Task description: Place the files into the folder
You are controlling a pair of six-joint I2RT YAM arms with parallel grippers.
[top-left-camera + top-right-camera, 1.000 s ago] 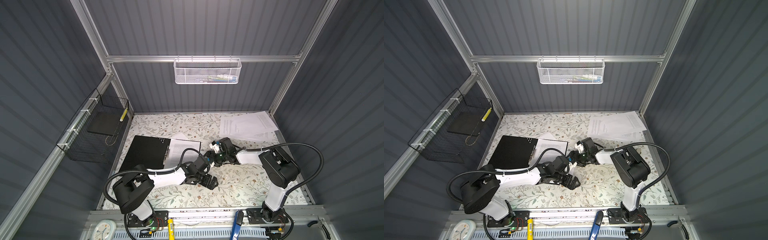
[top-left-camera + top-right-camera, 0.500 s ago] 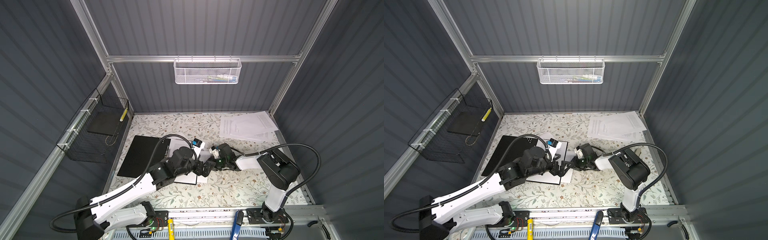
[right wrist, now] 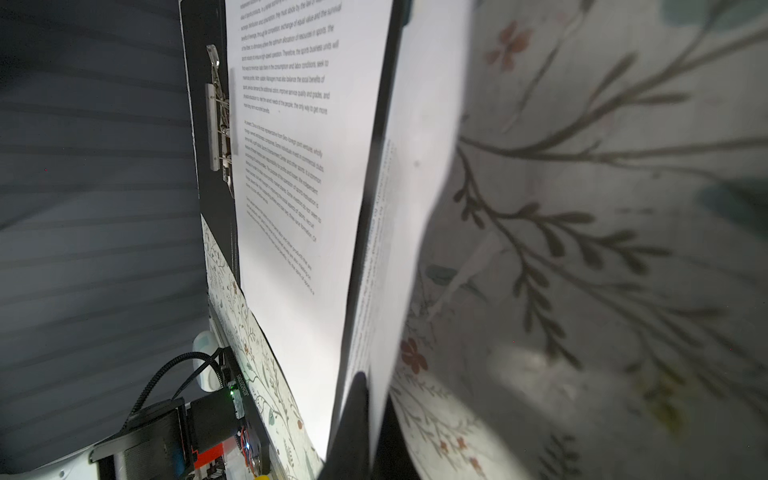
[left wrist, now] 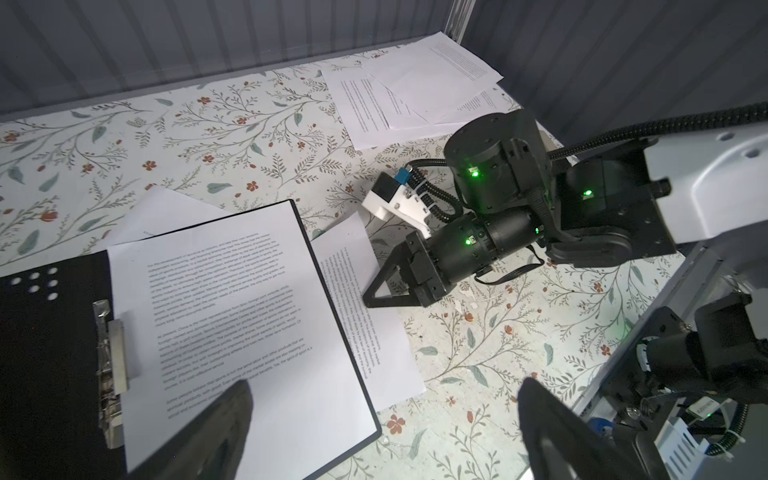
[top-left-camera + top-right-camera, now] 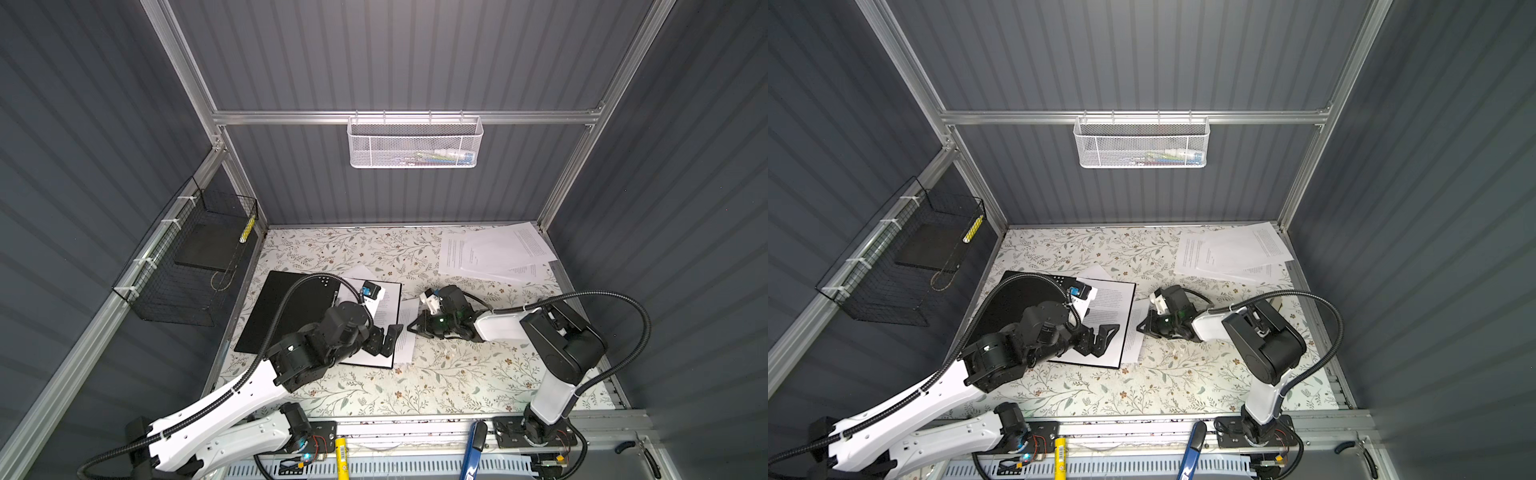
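Observation:
The folder (image 5: 282,316) (image 5: 1017,299) lies open at the table's left, black inside up, with a metal clip (image 4: 112,349). One printed sheet (image 5: 384,307) (image 4: 232,299) rests on its right half. A second sheet (image 5: 405,332) (image 5: 1136,332) (image 4: 365,332) sticks out from under the folder's right edge. My right gripper (image 5: 411,326) (image 4: 368,297) (image 3: 376,399) lies low on the table, shut on that sheet's edge. My left gripper (image 5: 384,338) (image 5: 1100,338) (image 4: 382,386) hovers open over the folder's near right corner, holding nothing. More files (image 5: 494,253) (image 4: 407,91) are piled at the back right.
A paper corner (image 5: 361,272) pokes out behind the folder. A white mesh basket (image 5: 415,143) hangs on the back wall. A black wire basket (image 5: 195,257) is fixed to the left wall. Tools lie on the front rail (image 5: 415,428).
My right gripper has shut on the edge of the sheet beside the folder. My left arm has risen from the table and its open gripper now hangs over the folder.

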